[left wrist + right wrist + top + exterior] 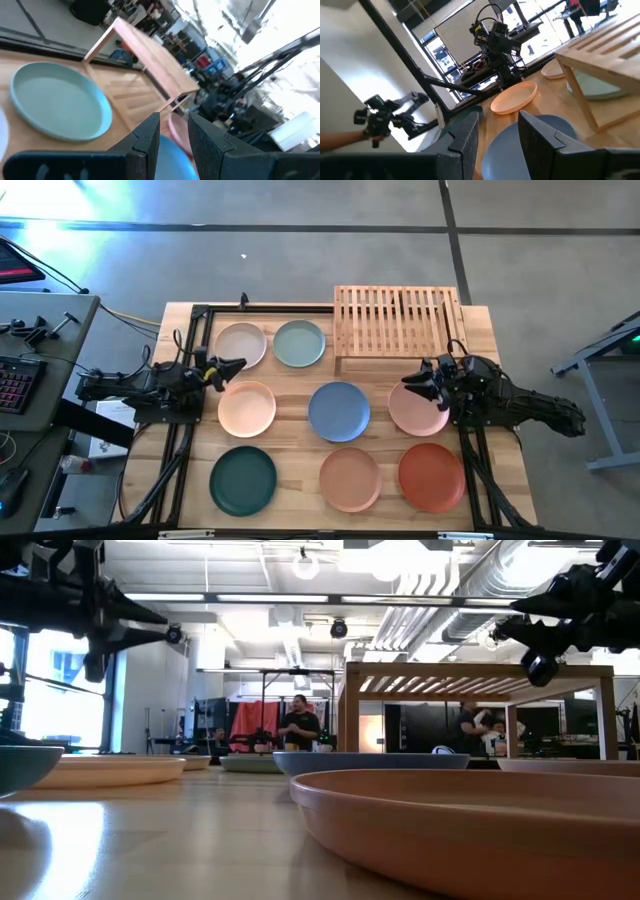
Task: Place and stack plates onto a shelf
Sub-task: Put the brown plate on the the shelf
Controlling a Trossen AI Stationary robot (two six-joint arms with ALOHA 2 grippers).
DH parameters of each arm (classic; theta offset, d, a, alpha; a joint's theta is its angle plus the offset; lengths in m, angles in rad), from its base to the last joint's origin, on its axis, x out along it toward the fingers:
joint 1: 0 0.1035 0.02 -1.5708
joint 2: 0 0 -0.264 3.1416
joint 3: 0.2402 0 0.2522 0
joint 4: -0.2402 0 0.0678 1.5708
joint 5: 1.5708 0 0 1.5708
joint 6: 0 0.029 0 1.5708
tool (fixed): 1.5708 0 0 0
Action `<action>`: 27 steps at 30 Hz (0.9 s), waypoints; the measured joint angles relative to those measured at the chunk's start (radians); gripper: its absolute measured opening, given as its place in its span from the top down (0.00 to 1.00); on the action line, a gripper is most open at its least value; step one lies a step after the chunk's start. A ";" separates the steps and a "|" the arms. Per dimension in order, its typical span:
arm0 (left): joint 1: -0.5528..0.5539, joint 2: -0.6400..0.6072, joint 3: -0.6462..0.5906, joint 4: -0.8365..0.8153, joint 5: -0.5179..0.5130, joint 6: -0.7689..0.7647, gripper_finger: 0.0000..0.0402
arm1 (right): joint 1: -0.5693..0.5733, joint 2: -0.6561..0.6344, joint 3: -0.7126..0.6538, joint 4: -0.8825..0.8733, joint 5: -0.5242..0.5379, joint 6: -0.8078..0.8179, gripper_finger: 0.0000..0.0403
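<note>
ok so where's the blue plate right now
In the high view the blue plate lies near the table's middle, between the peach plate on the left and the pink plate under the right gripper.

The wooden surface (380,435) carries the bamboo shelf (397,320) at its far edge and eight plates (338,411) lying apart in three rows; one pink plate (417,409) lies near the shelf.

Shelf (398,319) at table's (300,388) far right, plates (339,411) spread before it
</note>
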 joint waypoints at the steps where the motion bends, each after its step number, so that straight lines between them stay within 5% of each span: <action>1: 0.000 0.000 0.000 0.020 -0.005 0.000 0.78 | 0.000 0.000 0.000 0.000 0.008 0.028 0.70; 16: 0.000 0.000 0.000 0.276 -0.028 0.037 0.78 | 0.000 0.000 0.000 0.098 0.019 0.194 0.70; 27: 0.000 0.005 0.045 0.469 -0.027 0.194 0.78 | 0.000 0.002 0.162 0.340 -0.006 0.044 0.70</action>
